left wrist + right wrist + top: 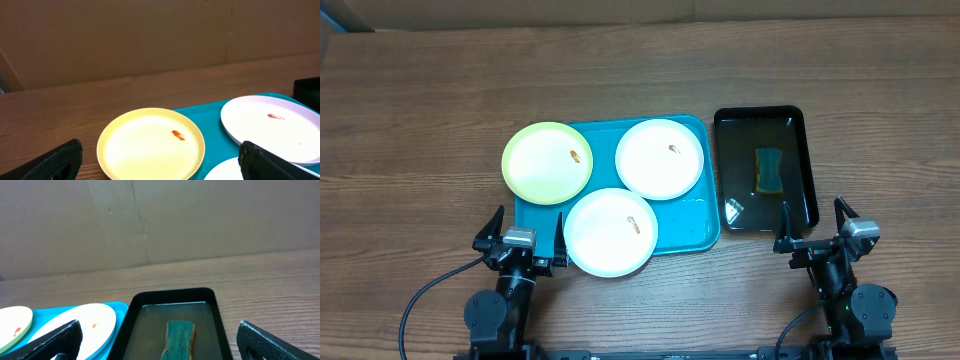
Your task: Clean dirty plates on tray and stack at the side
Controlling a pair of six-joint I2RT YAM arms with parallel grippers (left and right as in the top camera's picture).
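Note:
Three plates lie on the turquoise tray (698, 232). The pale yellow-green plate (547, 162) hangs over the tray's left edge. One white plate (660, 158) lies at the back and another white plate (611, 231) hangs over the front edge. Each has a small orange-brown smear. My left gripper (527, 243) is open and empty at the table's front, just left of the front white plate. My right gripper (817, 236) is open and empty in front of the black tray. The left wrist view shows the yellow-green plate (150, 144) ahead; the right wrist view shows the back white plate (85, 322).
A smaller, deeper black tray (765, 167) stands right of the turquoise tray, holding water and a green-and-yellow sponge (768, 170). The sponge (179, 337) lies straight ahead in the right wrist view. A cardboard wall runs along the far side of the wooden table (420, 120).

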